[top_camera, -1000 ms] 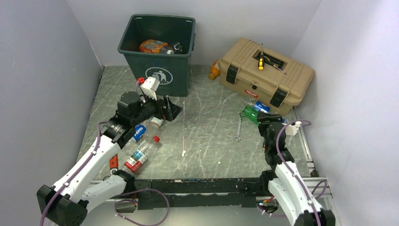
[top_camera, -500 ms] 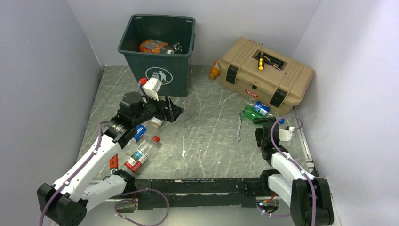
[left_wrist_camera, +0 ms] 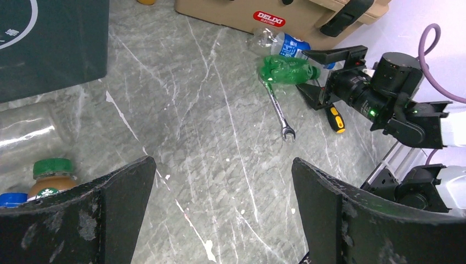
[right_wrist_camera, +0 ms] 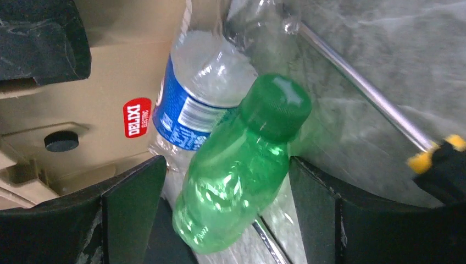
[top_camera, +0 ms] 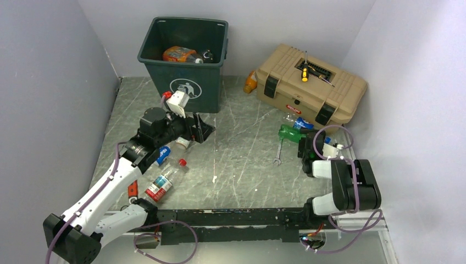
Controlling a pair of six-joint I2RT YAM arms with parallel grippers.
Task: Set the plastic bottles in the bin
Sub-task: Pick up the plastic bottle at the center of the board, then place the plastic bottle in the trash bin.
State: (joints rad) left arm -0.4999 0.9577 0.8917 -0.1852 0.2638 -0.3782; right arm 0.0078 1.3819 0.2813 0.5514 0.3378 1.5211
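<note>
The right gripper [right_wrist_camera: 226, 181], just in front of the tan latched toolbox [top_camera: 310, 82], has its fingers spread either side of a green-capped translucent green plastic bottle [right_wrist_camera: 236, 176] without yet pressing it. The left gripper [left_wrist_camera: 222, 165], well to the toolbox's left, is likewise spread and empty. The green bottle leans on a crumpled clear bottle with a blue label [right_wrist_camera: 192, 110] against the toolbox front, with a steel spanner [right_wrist_camera: 357, 82] apparently under it, so a closing pinch may catch the clear bottle too or squirt the smooth green one out. The dark green square-rimmed bin [top_camera: 165, 77], left of the toolbox, holds some bottles.
</note>
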